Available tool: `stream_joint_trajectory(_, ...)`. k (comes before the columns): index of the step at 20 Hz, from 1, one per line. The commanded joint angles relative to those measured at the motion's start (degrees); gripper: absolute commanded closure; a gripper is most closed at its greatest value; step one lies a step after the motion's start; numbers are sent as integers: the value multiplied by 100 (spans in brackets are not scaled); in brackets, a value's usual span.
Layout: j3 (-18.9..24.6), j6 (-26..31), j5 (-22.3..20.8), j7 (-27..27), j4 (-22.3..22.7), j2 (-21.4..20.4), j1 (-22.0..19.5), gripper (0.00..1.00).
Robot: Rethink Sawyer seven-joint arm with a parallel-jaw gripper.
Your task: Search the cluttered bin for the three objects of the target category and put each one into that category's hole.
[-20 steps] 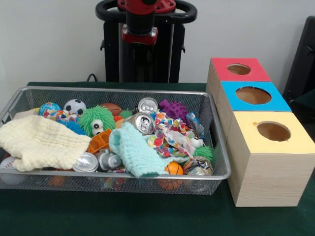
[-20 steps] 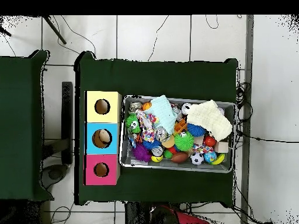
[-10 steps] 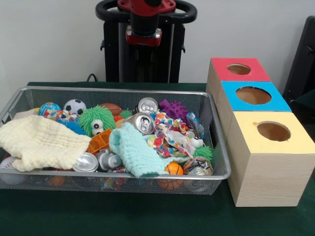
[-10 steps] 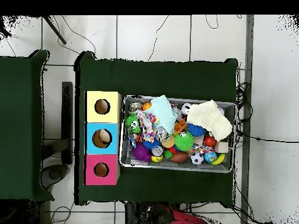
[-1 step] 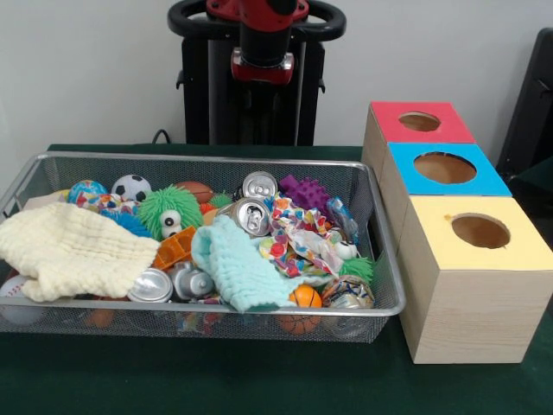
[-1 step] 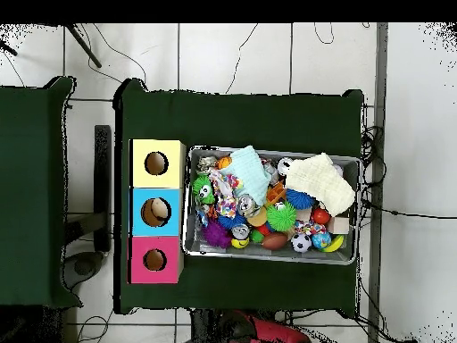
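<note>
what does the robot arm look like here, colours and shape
Only part of the arm shows: a black round column coming down from a red cap at the top, with a red band and a silvery ring at its lower end. Behind it stands a black pedestal with a rounded black handle loop. From overhead only a red and black piece shows. The end effector is hard to make out against the black pedestal.

A dark green cloth-covered table fills the middle of the overhead view. At nine o'clock stands a second dark green table, apart from it. White tiled floor lies at three o'clock, where thin black cables trail.
</note>
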Motion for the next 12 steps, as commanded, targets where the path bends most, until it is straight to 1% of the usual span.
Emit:
stream_joint_trajectory(1,754,-807,602,1544,-634,237,152,0)
stream_joint_trajectory(12,838,-767,930,1566,-676,295,433,0)
